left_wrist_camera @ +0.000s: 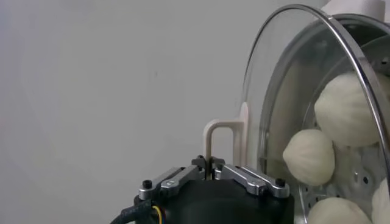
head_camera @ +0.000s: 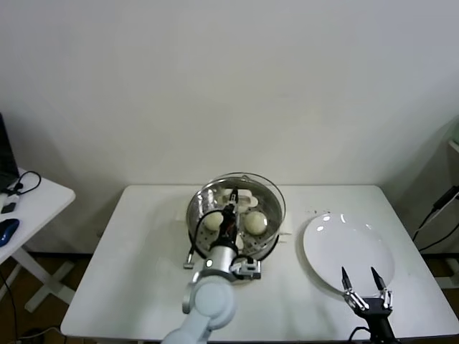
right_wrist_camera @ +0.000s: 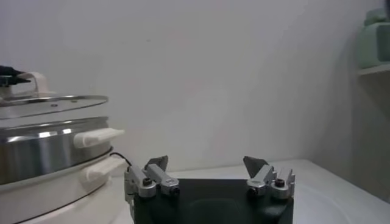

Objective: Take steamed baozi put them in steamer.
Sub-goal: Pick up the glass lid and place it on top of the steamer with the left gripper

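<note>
The steamer (head_camera: pixel 267 240) stands at the table's middle. The cream-white baozi (head_camera: pixel 255 221) lie inside on its perforated tray, and they also show through the glass in the left wrist view (left_wrist_camera: pixel 309 156). A round glass lid (head_camera: pixel 272 192) hangs level over the pot. My left gripper (head_camera: pixel 231 212) is above the steamer's middle, shut on the lid's white handle (left_wrist_camera: pixel 219 135). My right gripper (head_camera: pixel 364 278) is open and empty, over the front edge of the bare white plate (head_camera: pixel 348 247). The right wrist view shows the steamer (right_wrist_camera: pixel 42 149) with the lid (right_wrist_camera: pixel 49 100) held a little above it.
A white side table (head_camera: pixel 36 201) with cables and a blue object (head_camera: pixel 7 229) stands at the far left. Cables hang at the far right (head_camera: pixel 437 215). The white wall runs close behind the table.
</note>
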Robot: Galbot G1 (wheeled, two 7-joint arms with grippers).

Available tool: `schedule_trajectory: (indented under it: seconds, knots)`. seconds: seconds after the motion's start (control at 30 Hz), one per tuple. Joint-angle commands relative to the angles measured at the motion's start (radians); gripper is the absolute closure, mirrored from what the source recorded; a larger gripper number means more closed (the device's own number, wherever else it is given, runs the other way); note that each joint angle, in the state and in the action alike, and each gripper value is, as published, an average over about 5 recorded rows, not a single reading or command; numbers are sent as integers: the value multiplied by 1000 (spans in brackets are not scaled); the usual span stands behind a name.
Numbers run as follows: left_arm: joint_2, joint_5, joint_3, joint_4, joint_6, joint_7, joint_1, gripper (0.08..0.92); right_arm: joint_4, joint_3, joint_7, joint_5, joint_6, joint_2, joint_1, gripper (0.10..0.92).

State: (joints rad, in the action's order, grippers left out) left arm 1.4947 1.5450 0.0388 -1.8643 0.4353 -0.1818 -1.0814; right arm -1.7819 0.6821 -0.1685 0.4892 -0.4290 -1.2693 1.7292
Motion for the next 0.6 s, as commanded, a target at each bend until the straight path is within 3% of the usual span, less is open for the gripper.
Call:
schedule_trajectory:
  seconds: [0.03, 0.6]
  knots:
    - [9, 25, -2, 22, -1, 15, -7, 867, 0, 1, -1, 1, -2, -1, -1, 203]
    - [10, 48, -16, 41, 1, 9, -18, 867, 3, -4, -9, 2, -7, -2, 0, 203]
